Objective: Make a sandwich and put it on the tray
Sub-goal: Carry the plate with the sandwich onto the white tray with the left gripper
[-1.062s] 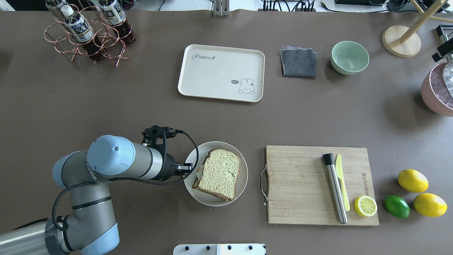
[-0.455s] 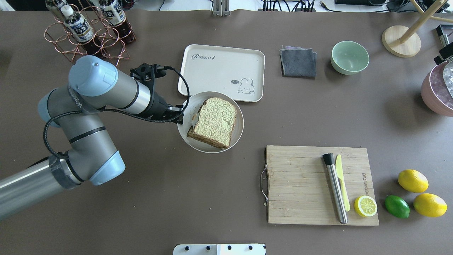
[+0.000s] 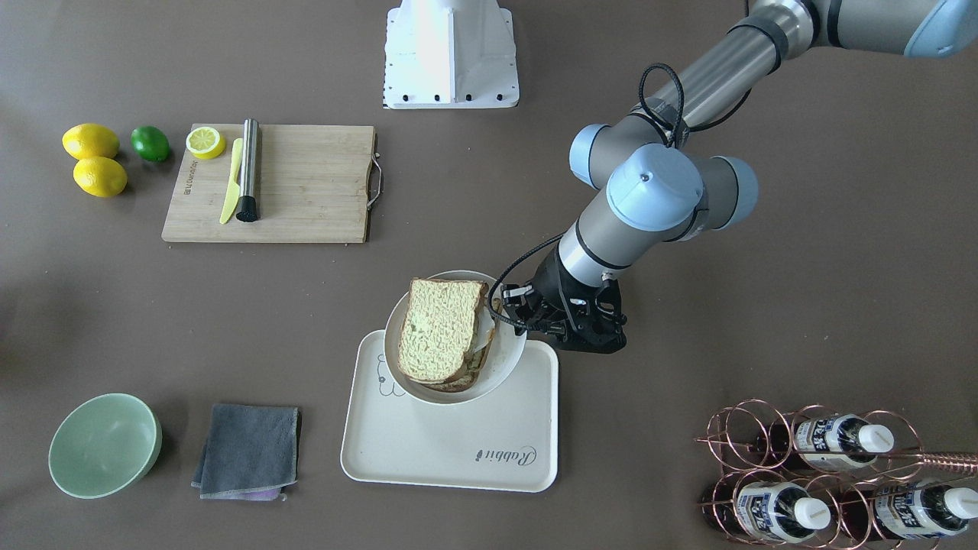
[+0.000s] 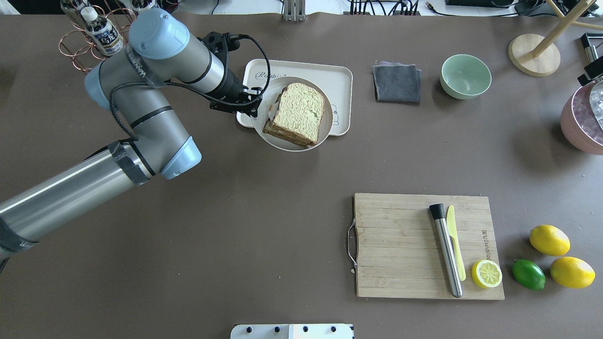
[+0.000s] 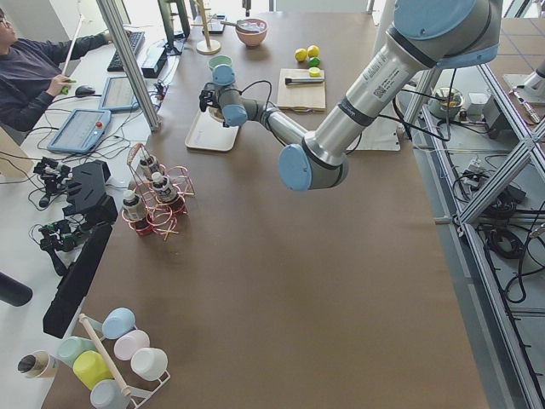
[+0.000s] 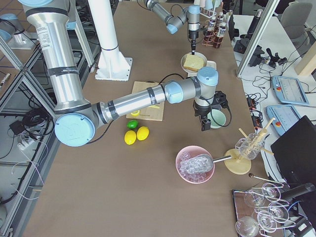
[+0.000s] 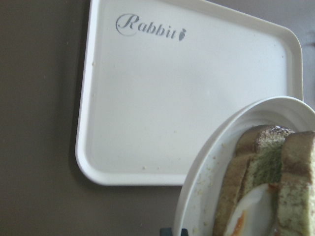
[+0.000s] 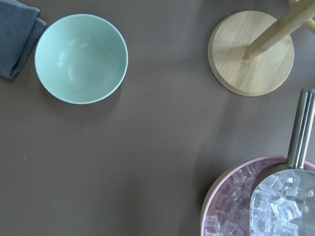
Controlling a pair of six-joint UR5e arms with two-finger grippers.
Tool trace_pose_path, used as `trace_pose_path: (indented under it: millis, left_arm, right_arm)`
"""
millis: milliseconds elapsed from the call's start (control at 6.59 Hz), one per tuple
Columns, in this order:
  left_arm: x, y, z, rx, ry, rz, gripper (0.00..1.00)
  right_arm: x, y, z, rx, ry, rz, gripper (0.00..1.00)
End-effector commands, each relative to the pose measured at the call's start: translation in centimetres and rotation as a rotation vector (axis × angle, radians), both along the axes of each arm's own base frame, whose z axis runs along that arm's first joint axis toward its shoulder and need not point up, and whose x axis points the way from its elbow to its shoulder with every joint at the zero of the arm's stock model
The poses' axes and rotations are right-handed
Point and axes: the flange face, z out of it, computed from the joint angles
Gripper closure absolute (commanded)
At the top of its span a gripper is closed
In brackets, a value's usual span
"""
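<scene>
One plate point(image 4: 291, 147), rim pinched by the left hand point(image 4: 253, 101).

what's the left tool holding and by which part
The round white plate, with the sandwich on it; the left tool pinches its rim on the side facing the arm.

Left arm point(image 4: 141, 108): silver-grey tubular links, pale blue rounded joint caps, each seen cap with a small centre screw, dark lettering on one joint band. Black cable point(image 4: 264, 56) loops outside to black wrist unit. Right arm point(image 6: 143, 98): same finish. Base point(image 3: 449, 53) white
</scene>
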Motion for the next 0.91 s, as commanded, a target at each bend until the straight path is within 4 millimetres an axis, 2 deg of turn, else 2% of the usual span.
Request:
trace_pose_path:
  millis: [0, 152, 303, 455, 607, 759]
  left_arm:
    - [1.2, -5.3, 1.3, -0.009, -0.038, -0.039, 1.00]
    - [1.7, -6.2, 1.4, -0.004, -0.058, -0.066, 1.00]
    - [3.3, -5.6, 0.6, 0.017, -0.066, -0.078, 1.00]
    - [4.4, -4.9, 0.4, 0.025, -0.067, -0.077, 1.00]
    - [5.4, -3.8, -0.4, 0.034, -0.055, -0.062, 0.91]
    - [5.5, -3.6, -0.5, 0.038, -0.054, -0.060, 0.13]
  right_arm:
    - [0.0, 0.1, 0.0, 0.001, 0.000, 0.000, 0.00]
    - [0.1, 0.6, 0.7, 0.016, -0.003, 0.000, 0.00]
    - [0.2, 1.1, 1.7, 0.030, -0.006, 0.001, 0.00]
    - [0.2, 1.2, 1.7, 0.032, -0.006, 0.001, 0.00]
    - [0.2, 1.2, 1.7, 0.032, -0.006, 0.001, 0.00]
    - [0.2, 1.2, 1.6, 0.033, -0.008, 0.001, 0.00]
